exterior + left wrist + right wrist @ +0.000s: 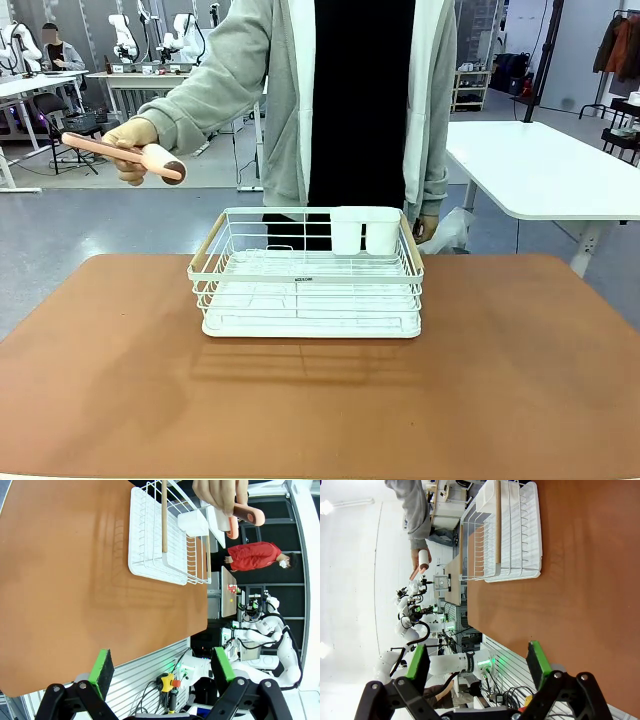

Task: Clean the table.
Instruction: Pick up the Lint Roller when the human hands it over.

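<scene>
The table has a matte reddish-brown top, and a white wire dish rack stands on its far middle. Behind it a person holds a pink-handled tool with a white head and brown tip, out to the left and above the floor. In the left wrist view my left gripper is open with nothing between its green pads; it hangs off the table's edge, far from the rack. My right gripper is likewise open and empty, off the table's edge.
Two white cups sit at the rack's far right corner. A white-topped table stands behind on the right. The person's other hand hangs near the rack's far right. Other tables and a seated person are farther back.
</scene>
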{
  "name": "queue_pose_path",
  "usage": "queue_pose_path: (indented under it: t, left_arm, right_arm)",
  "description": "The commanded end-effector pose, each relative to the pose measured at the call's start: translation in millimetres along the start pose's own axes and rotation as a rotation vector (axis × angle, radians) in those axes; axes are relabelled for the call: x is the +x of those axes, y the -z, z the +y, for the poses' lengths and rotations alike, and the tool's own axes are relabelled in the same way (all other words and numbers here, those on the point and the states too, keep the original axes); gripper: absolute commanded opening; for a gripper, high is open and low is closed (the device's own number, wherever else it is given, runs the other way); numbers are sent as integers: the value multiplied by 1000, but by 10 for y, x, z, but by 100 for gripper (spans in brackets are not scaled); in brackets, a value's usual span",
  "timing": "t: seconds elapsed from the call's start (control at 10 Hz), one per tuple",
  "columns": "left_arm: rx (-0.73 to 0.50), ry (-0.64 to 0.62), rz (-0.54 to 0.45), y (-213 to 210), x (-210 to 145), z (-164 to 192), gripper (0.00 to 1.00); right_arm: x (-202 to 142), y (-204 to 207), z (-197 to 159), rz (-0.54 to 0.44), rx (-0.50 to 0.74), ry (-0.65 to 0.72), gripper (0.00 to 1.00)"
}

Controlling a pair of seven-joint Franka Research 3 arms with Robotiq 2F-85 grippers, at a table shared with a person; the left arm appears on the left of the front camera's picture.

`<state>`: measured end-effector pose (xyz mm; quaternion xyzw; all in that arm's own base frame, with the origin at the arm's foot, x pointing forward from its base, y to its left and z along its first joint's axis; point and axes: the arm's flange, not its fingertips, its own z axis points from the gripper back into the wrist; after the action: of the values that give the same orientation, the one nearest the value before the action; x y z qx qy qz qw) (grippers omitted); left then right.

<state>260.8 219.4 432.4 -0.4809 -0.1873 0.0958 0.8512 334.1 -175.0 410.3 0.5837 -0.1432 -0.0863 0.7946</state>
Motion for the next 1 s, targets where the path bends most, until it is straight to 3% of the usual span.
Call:
queue_pose_path:
  t: [0.0,0.5,0.9]
  left_arm:
    - [-17,14,-4,-28,-4,-14,100]
    - [0,0,0,0,0,0,100]
    - [126,-163,-1,131,220,-1119,100]
  right_arm:
    - [-16,4,36,-9,19,-1,100]
    - [-16,4,36,-9,19,-1,100]
    - [-16,4,36,-9,19,-1,100]
